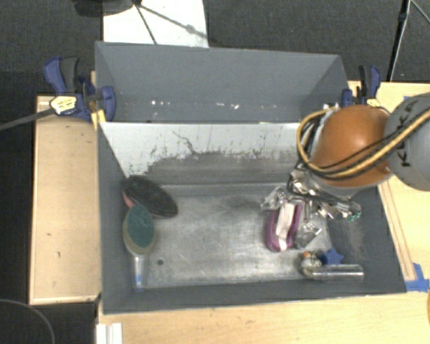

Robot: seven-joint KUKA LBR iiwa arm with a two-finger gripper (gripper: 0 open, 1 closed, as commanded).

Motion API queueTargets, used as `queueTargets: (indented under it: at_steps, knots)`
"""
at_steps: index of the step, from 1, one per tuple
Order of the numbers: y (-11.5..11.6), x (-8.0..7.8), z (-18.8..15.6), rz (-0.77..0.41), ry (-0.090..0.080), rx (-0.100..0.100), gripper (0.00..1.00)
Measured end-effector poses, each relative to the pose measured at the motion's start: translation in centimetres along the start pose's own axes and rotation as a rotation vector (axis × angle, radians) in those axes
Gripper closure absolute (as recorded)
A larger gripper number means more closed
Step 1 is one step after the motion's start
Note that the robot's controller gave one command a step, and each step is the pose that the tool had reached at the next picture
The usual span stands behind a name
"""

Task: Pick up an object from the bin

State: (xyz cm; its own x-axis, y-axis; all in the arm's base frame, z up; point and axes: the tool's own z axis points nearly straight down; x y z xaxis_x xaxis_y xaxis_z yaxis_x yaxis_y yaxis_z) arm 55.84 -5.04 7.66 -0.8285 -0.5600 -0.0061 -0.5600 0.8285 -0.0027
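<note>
Your gripper (302, 217) is sitting low at centre-right of the frame, against the purple-and-white thing (276, 229). You cannot tell how wide it is gaping, or whether it is gripping anything. By my reckoning you are risking an off-centre pinch that slips the thing onto the blue-and-metal piece (330, 265) just below.

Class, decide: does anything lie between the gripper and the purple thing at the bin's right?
Nothing visible does. The gripper is right at the purple thing; the silver thing lies apart, nearer the front.
</note>
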Motion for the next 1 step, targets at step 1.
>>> queueTargets:
  at_steps: [1]
  knots:
    - [-0.02, -0.11, -0.11, 0.007, -0.002, 0.0, 1.0]
